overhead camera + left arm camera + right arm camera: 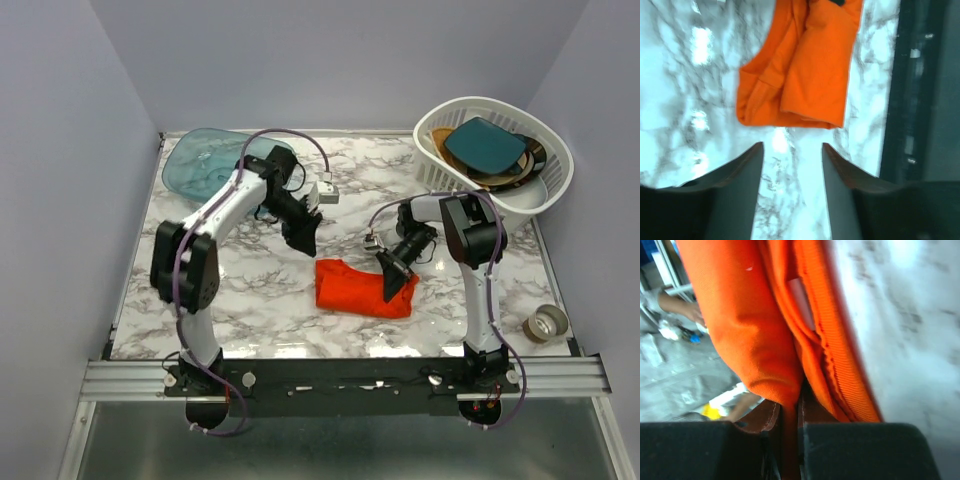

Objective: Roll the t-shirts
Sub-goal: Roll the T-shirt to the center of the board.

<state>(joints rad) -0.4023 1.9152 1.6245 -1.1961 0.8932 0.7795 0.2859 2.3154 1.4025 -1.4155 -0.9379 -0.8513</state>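
T-shirt [355, 287], bunched on the table [250, 310] near its front edge, pinched at one end by the right fingers [760, 422]; left fingers [735, 200] spread, clear of it. Risk: thin fabric slipping out, unrolling.

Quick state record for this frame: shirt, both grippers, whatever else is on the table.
t-shirt: red-orange, bunched in a bundle, mid-table
left gripper: jaws open, empty, just off the t-shirt's far-left corner
right gripper: jaws shut on the t-shirt's right edge
teal tub: far-left corner
white basket: far-right corner, dishes inside
tape roll: near-right edge
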